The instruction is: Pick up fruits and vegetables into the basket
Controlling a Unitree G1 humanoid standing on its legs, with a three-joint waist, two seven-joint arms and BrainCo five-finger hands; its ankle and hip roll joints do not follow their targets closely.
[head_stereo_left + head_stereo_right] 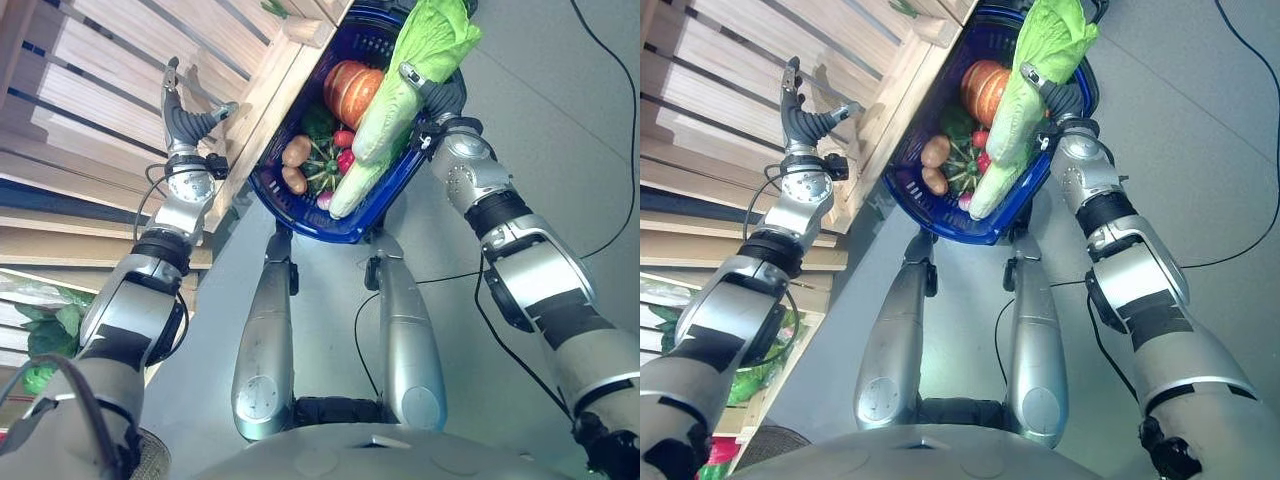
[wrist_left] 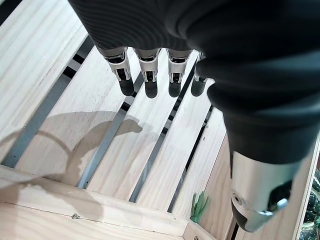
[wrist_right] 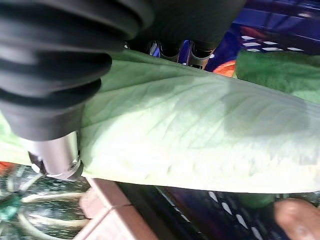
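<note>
In the left eye view you see your right robot hand (image 1: 430, 85) wrapped around a long pale-green cabbage (image 1: 400, 95), holding it slantwise over the blue basket (image 1: 300, 215) — its white stem end is down inside the basket and its leafy top reaches past the far rim. Under and beside the cabbage lie an orange pumpkin (image 1: 350, 88), two brown potatoes (image 1: 296, 152), a small red fruit (image 1: 343, 138) and a dark green striped squash (image 1: 325, 168). Your left robot hand (image 1: 185, 120) is raised over the slatted wooden crate (image 1: 110, 90) to the left of the basket, fingers straight and spread, holding nothing. In the right eye view you get the same layout: the cabbage (image 1: 1025, 100) crosses the basket (image 1: 940, 220) on a diagonal, clamped in the right robot hand (image 1: 1055, 95), while the left robot hand (image 1: 805, 120) hangs open above the crate's slats (image 1: 730, 90). In the left wrist view your fingers (image 2: 147, 75) point straight out over pale wooden slats (image 2: 125, 145), well apart from them and touching nothing. In the right wrist view the broad veined leaf of the cabbage (image 3: 200, 140) runs across right against the hand's cover, the thumb (image 3: 55, 155) pressed to its near side and the fingers curled behind it — the basket's blue mesh (image 3: 225, 215) and a potato (image 3: 297, 220) show beneath.
</note>
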